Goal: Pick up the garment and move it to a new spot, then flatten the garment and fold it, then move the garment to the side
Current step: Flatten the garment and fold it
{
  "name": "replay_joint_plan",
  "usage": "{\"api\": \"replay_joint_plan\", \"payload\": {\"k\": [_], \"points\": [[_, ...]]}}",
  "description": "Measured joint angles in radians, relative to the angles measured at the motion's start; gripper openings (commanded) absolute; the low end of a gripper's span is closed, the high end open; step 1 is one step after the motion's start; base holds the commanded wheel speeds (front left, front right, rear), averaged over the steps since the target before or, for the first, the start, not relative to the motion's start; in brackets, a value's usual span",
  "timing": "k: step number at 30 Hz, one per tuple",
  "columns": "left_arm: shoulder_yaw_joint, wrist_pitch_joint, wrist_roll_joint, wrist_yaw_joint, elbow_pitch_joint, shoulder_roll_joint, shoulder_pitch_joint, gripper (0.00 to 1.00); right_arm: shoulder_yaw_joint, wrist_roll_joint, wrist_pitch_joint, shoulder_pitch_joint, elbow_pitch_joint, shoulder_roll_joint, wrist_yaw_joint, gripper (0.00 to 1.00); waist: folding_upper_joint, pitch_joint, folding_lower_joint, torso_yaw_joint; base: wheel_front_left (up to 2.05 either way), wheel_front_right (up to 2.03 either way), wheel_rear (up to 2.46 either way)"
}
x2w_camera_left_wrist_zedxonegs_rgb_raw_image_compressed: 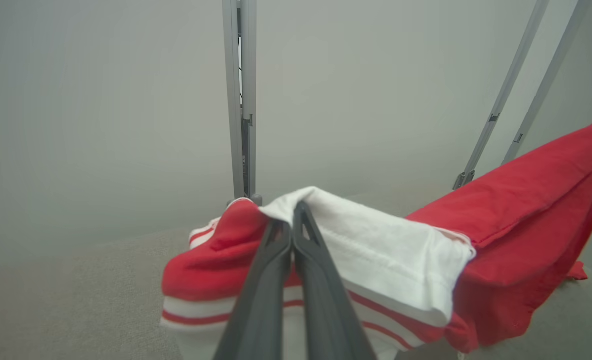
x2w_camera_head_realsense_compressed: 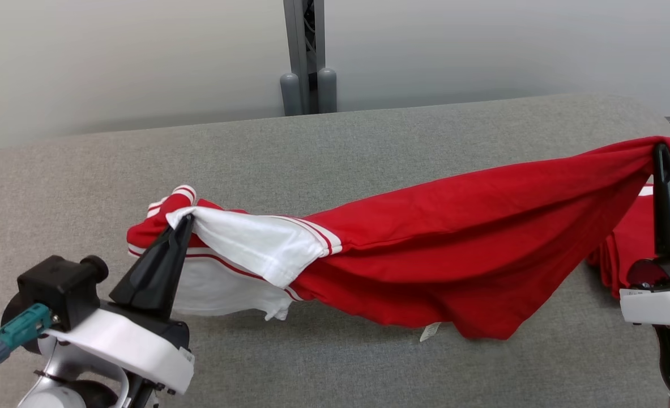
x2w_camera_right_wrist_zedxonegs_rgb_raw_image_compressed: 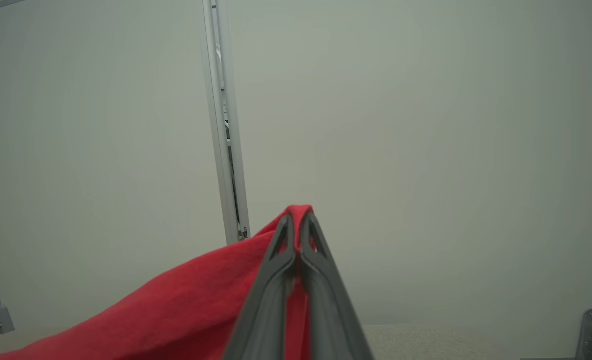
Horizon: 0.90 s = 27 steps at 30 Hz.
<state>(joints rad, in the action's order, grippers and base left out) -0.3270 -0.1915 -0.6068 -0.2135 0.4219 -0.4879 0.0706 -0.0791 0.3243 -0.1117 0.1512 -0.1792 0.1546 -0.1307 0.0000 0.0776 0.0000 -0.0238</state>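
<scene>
"From the head view, where is the red-and-white shirt (x2w_camera_head_realsense_compressed: 453, 226)?"

"Pulled long over the grey table (x2w_camera_head_realsense_compressed: 368, 141), with its middle sagging low. The left gripper (x2w_camera_head_realsense_compressed: 186, 222) pinches the white sleeve end, and the right gripper (x2w_camera_head_realsense_compressed: 660, 150) pinches the red end."

"Left wrist view?"

"The two fingers (x2w_camera_left_wrist_zedxonegs_rgb_raw_image_compressed: 260, 300) squeeze tight on white cloth."

"Right wrist view?"

"The fingers are clamped on a red fold, held up high."

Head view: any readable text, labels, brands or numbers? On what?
No text can be read.
Small white tag hanging below the lower edge of the red-and-white garment: too small to read, if printed at all.
</scene>
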Motion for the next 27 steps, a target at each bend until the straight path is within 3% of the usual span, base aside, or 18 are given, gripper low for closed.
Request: {"api": "replay_joint_plan", "payload": {"k": [9, 18, 24, 25, 26, 27], "points": [[-0.006, 0.025, 0.014, 0.022, -0.061, 0.017, 0.101, 0.00, 0.020, -0.013, 0.012, 0.052, 0.033, 0.024, 0.000, 0.00, 0.0000, 0.021, 0.0001, 0.003, 0.00, 0.00, 0.00], [-0.061, 0.073, -0.063, 0.059, -0.323, 0.121, 0.057, 0.00, 0.094, 0.011, -0.002, 0.024, 0.360, -0.006, 0.000, 0.00, 0.0000, 0.074, 0.0000, 0.002, 0.00, 0.00, 0.00], [-0.081, 0.082, -0.108, 0.090, -0.431, 0.156, 0.023, 0.00, 0.116, 0.031, -0.061, 0.011, 0.538, -0.016, 0.000, 0.00, 0.0001, 0.093, 0.0000, 0.017, 0.00, 0.00, 0.00], [-0.081, 0.085, -0.110, 0.090, -0.439, 0.157, 0.021, 0.13, 0.115, 0.034, -0.068, 0.014, 0.558, -0.016, 0.000, 0.00, 0.0000, 0.094, 0.0000, 0.019, 0.00, 0.00, 0.00], [-0.081, 0.089, -0.110, 0.090, -0.446, 0.157, 0.020, 0.47, 0.116, 0.036, -0.078, 0.019, 0.575, -0.016, 0.000, 0.00, 0.0000, 0.094, 0.0000, 0.020, 0.00, 0.00, 0.00], [-0.081, 0.090, -0.111, 0.090, -0.452, 0.158, 0.020, 1.00, 0.113, 0.039, -0.085, 0.025, 0.587, -0.018, 0.000, 0.14, 0.0000, 0.093, 0.0000, 0.020, 0.00, 0.00, 0.00]]}}
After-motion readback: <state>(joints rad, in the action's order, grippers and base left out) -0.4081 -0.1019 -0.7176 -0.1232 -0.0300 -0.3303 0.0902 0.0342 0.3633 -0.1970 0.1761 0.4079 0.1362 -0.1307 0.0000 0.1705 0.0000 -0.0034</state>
